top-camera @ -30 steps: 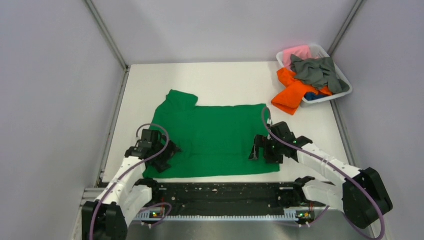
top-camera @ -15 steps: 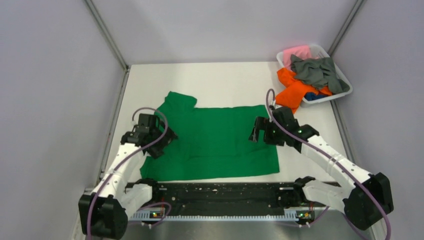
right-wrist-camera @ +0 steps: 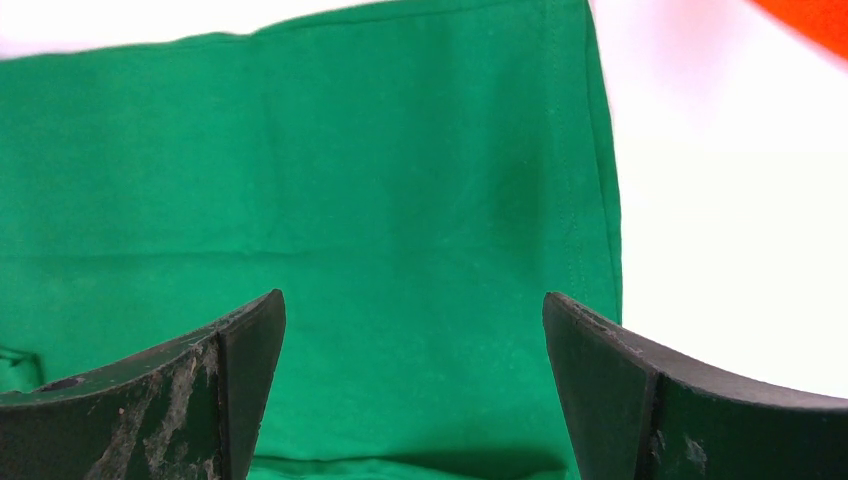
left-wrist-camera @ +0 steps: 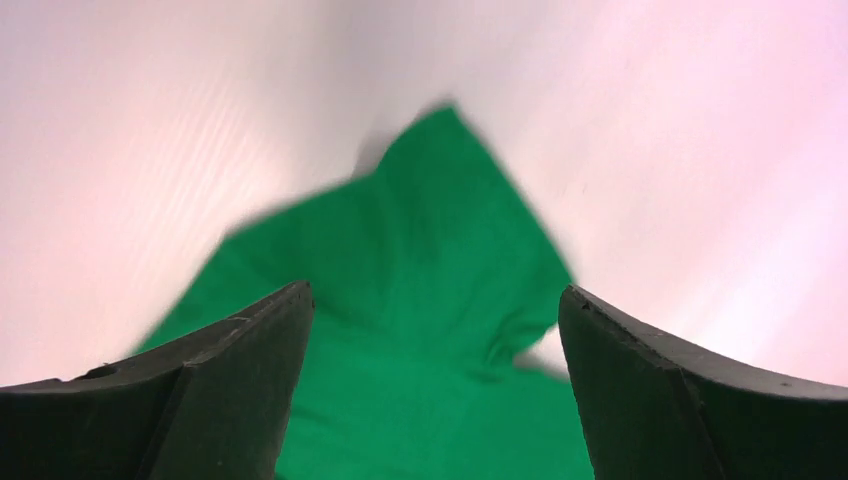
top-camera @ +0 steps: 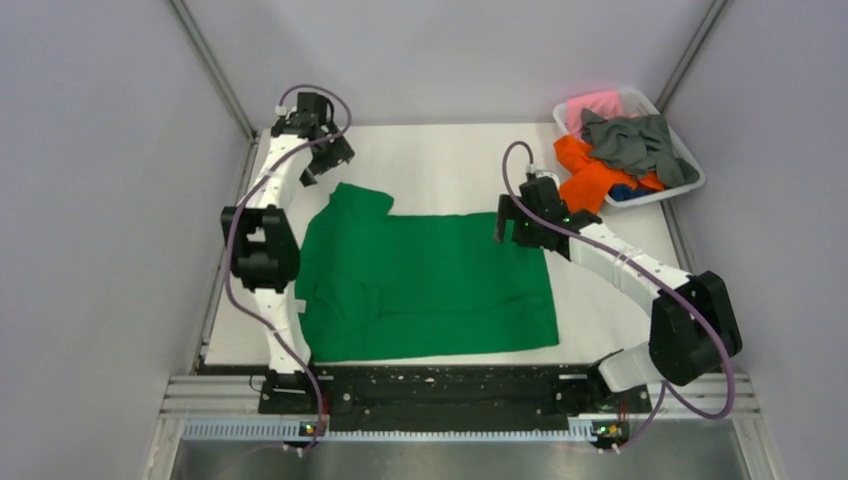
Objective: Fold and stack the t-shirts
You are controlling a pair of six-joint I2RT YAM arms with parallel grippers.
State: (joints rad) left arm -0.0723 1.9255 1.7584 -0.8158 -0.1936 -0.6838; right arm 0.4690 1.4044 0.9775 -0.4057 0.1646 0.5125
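Both arms have swung off the near half of the green t-shirt [top-camera: 430, 285] to its far edge; the shirt lies flat mid-table, its near side seemingly already folded in. Left gripper [left-wrist-camera: 432, 292] hangs released over the far-left sleeve and right gripper [right-wrist-camera: 412, 297] released over the far-right hem corner, so the next fold looks due: descend, pinch both points, draw them nearward. Left wrist view is blurred, fold layers are unclear, and in the white basket [top-camera: 690, 172] the blue t-shirt [top-camera: 622, 192] is nearly buried under the orange t-shirt [top-camera: 585, 185] and dark grey t-shirt [top-camera: 630, 140].
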